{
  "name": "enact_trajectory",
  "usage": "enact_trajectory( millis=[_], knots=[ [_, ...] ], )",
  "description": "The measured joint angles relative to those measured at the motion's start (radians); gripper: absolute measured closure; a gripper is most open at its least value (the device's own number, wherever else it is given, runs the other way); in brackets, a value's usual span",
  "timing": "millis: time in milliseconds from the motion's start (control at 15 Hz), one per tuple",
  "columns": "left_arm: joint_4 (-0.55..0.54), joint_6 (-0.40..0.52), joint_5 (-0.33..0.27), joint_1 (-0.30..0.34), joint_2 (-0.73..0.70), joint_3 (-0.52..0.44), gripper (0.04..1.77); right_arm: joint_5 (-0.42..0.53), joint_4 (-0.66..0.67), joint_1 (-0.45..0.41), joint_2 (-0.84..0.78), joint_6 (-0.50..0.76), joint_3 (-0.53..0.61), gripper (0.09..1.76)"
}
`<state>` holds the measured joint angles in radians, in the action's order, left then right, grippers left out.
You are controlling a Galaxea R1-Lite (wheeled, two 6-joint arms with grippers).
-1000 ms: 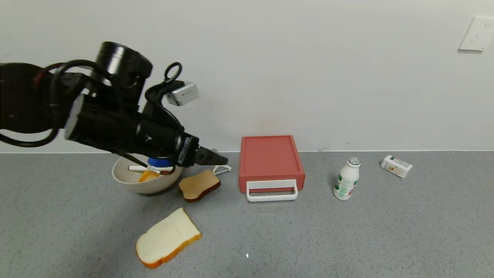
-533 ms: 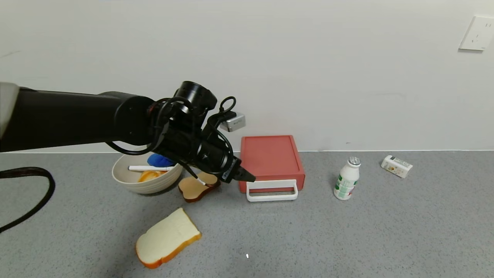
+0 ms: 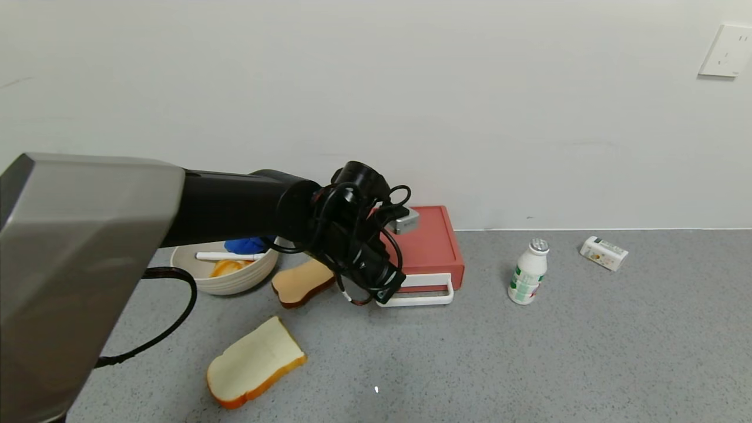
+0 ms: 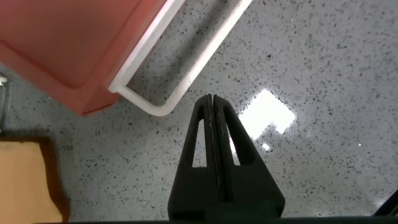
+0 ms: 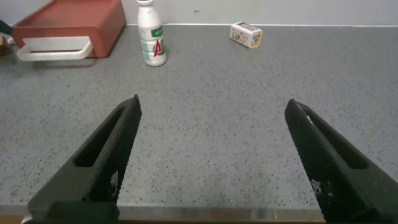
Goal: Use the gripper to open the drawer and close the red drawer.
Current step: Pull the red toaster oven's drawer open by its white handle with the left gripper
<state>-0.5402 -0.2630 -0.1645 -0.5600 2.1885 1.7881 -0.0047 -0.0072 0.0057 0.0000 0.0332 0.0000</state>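
The terracotta-red drawer box (image 3: 432, 247) sits against the wall, its drawer pushed in and its white loop handle (image 3: 426, 296) facing me. My left gripper (image 3: 390, 292) hangs at the handle's left end, its fingers hidden behind the wrist in the head view. In the left wrist view the gripper (image 4: 211, 99) is shut and empty, its tip just outside the handle's (image 4: 180, 87) corner, over bare counter, next to the red box (image 4: 74, 50). My right gripper (image 5: 214, 102) is open and empty, low over the counter, far from the drawer (image 5: 68, 22).
A beige bowl (image 3: 200, 279) with small items, a brown toast slice (image 3: 299, 282) and a white bread slice (image 3: 255, 361) lie left of the drawer. A white bottle (image 3: 527, 279) and a small carton (image 3: 603, 253) stand to its right. The wall runs just behind.
My left arm has swung right and down, from above the bowl to the left end of the drawer's handle. The drawer and other items have not moved.
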Motion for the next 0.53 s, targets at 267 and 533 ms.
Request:
enact_trajectory(
  millis=[267,533],
  knots=[
    [-0.011,-0.004,0.046,-0.007,0.079,0.067,1.70,0.000,0.000,0.000,0.000,0.000,0.000,0.15],
    [-0.005,-0.027,0.080,-0.002,0.141,0.118,1.70,0.000,0.000,0.000,0.000,0.000,0.000,0.15]
  ],
)
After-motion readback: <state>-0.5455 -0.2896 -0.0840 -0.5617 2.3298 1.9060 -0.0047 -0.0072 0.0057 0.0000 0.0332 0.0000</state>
